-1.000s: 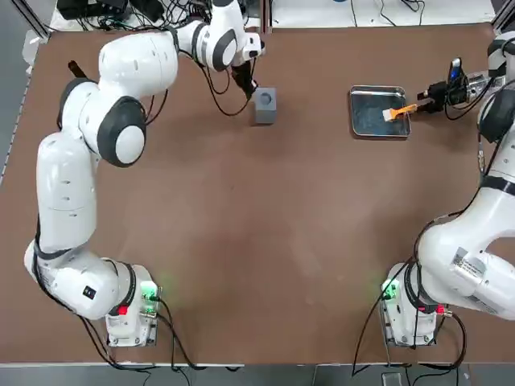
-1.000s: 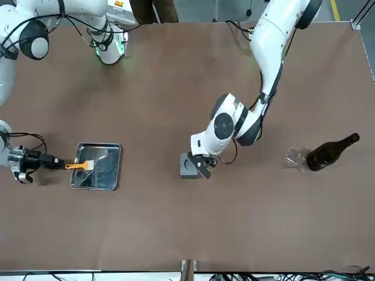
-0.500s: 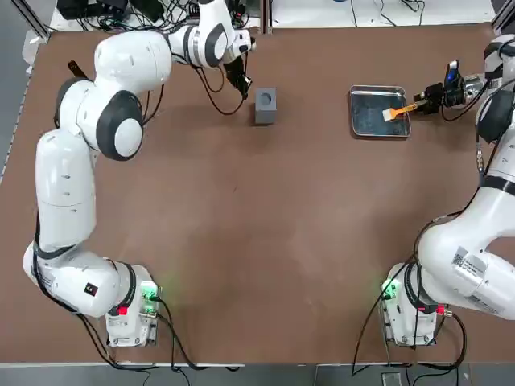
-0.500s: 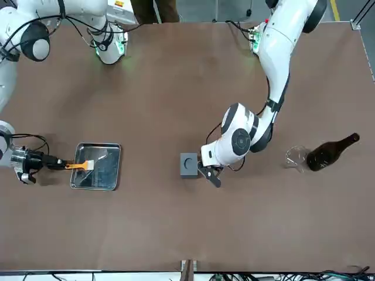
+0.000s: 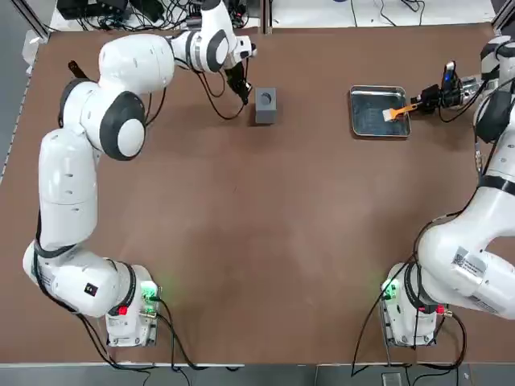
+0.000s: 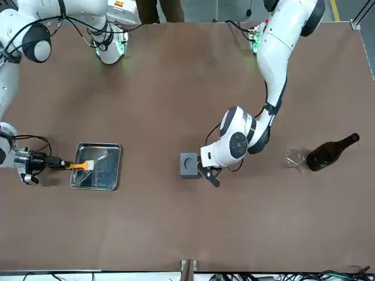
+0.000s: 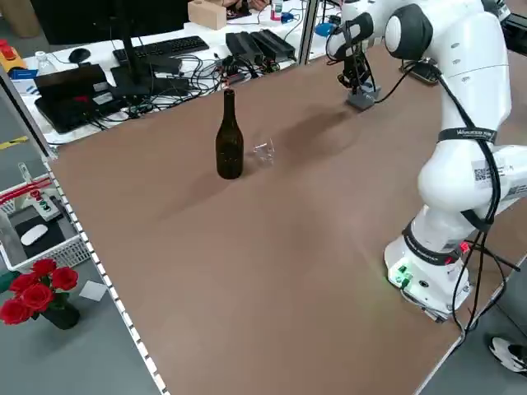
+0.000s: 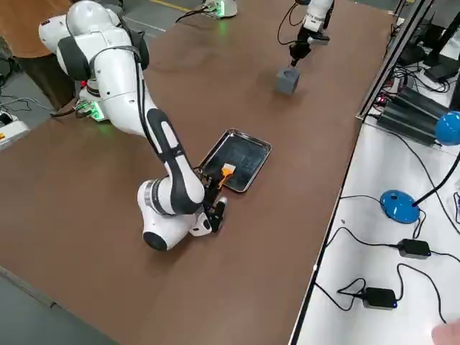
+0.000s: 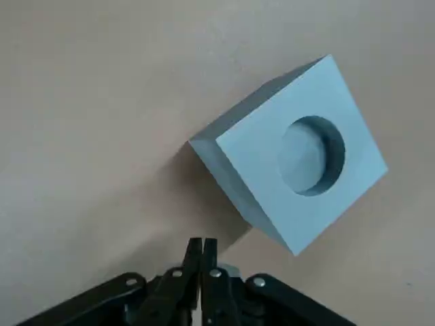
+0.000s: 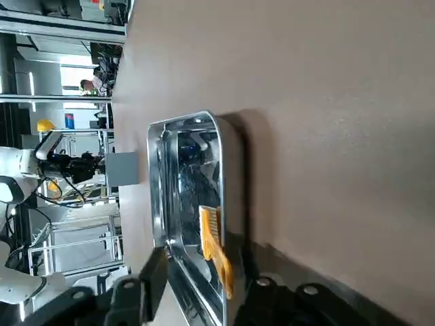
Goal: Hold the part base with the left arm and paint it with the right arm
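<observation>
I see the brown desk (image 5: 265,241) with both arms reaching to its far edge. The left arm (image 5: 88,161) carries a small dark tag near its base, and the right arm (image 5: 475,265) a white sticker; I cannot read the writing on either. The dark bottle (image 6: 328,151) standing beside a small glass (image 6: 296,158) at the left end of the desk shows no label I can make out.

Next in size is the shiny metal tray (image 5: 379,128), on the right side of the desk. An orange brush (image 5: 400,111) lies across the tray's right rim, bristles inside the tray, handle pointing out toward the right gripper (image 5: 426,100). That gripper sits low just outside the tray with the handle running in between its fingers; I cannot tell from my views whether they are clamped on the handle or merely around it.

The part base (image 5: 265,104) stands upright on the desk, well left of the tray, round hole facing up. The left gripper (image 5: 242,92) is just beside its left face, apart from it. In the left wrist view its fingers (image 9: 195,268) are pressed together, pinching nothing, with the block just ahead of them.
</observation>
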